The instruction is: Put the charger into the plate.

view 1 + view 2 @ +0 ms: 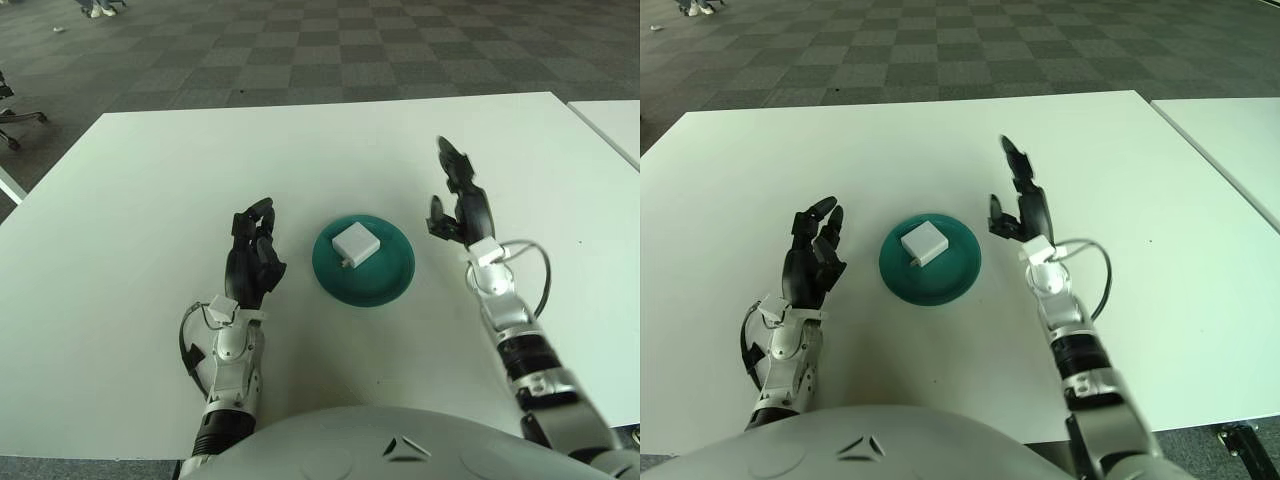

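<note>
Charger [354,243]: small white block, lying inside the green plate [390,282], on its upper-left part, slightly turned relative to the table edge. A short stub shows at its lower-left corner; I cannot tell what it is. The block rests wholly within the plate rim.

Plate: round, dark green, flat on the white table [140,190], near the table's middle, between my two hands.

My right hand [458,200]: raised to the right of the plate, apart from it, touching neither plate nor charger. Fingers stretched out and pointing up and away from me, seen nearly edge-on; thumb [434,216] stands off to the plate side. The hand is spread and carries nothing. A grey cable [528,262] loops at the wrist, beside the white forearm.

My left hand [814,252]: to the left of the plate, clear of it, palm turned toward the plate. Fingers upright and loosely extended, slightly bent at the tips, not closed on anything. It holds nothing. I cannot tell whether the wrist touches the tabletop.

Beyond the table's far edge: grey checkered carpet [300,50]. A second white table [1230,140] shows at the right, set apart by a narrow gap.
</note>
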Available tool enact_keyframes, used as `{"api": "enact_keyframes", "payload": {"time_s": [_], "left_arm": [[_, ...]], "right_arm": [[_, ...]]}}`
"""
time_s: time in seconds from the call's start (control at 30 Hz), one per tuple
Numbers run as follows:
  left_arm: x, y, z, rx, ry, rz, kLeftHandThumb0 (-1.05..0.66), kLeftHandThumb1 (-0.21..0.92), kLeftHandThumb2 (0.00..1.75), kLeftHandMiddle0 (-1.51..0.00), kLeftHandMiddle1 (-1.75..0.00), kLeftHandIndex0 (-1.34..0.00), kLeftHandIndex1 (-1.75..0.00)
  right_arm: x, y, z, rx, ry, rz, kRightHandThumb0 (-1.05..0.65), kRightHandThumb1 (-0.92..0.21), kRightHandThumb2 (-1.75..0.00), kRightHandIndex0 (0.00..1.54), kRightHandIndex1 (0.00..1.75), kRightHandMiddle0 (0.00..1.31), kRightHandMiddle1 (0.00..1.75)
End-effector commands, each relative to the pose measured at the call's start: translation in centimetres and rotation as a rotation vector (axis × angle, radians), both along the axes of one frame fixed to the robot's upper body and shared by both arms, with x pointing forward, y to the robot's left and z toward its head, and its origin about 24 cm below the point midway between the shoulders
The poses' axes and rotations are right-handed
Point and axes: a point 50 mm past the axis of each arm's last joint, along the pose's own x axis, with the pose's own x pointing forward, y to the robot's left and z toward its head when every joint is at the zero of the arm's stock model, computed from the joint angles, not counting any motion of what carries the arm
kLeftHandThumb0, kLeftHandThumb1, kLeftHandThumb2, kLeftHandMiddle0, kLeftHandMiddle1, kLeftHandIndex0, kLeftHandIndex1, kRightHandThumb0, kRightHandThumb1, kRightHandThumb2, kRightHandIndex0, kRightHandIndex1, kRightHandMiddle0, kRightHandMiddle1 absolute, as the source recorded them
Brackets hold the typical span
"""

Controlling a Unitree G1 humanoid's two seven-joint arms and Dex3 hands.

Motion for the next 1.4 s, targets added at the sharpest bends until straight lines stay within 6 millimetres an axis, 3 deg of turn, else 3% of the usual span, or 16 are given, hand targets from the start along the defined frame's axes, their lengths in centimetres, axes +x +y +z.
{"api": "enact_keyframes", "payload": {"time_s": [0.0, 0.3, 0.63, 1.1, 1.37], "left_arm": [[-2.7, -0.6, -3.2, -0.041, 0.163, 0.034, -0.84, 0.92, 0.94, -0.2, 0.0, 0.0, -0.77], [-2.9, -0.2, -3.4, 0.007, 0.178, 0.016, -0.85, 0.92, 0.96, -0.13, 0.0, 0.0, -0.53], [-3.0, 0.1, -3.3, -0.013, 0.194, -0.018, -0.86, 0.92, 1.01, -0.07, 0.0, 0.0, -0.29], [-3.3, 0.5, -3.1, -0.041, 0.196, -0.077, -0.85, 0.92, 1.02, -0.05, 0.0, 0.0, -0.24], [-3.2, 0.5, -3.2, -0.081, 0.215, -0.107, -0.86, 0.92, 1.03, -0.05, 0.0, 0.0, -0.25]], "right_arm": [[-1.1, -1.0, -1.9, 0.071, 0.075, -0.046, -0.91, -0.92, -0.88, 0.1, 0.0, 0.0, 0.52], [-2.5, -2.5, -3.0, -0.011, 0.129, -0.048, -0.91, -0.92, -0.93, 0.06, 0.0, 0.0, 0.44], [-5.0, -1.4, -4.6, -0.067, 0.162, -0.012, -0.92, -0.92, -0.96, 0.04, 0.0, 0.0, 0.36], [-6.2, -1.1, -6.0, -0.057, 0.245, -0.019, -0.94, -0.92, -0.93, 0.05, 0.01, 0.0, 0.32], [-5.5, -1.0, -4.6, -0.06, 0.289, -0.012, -0.95, -0.92, -0.93, 0.03, 0.0, 0.0, 0.31]]}}
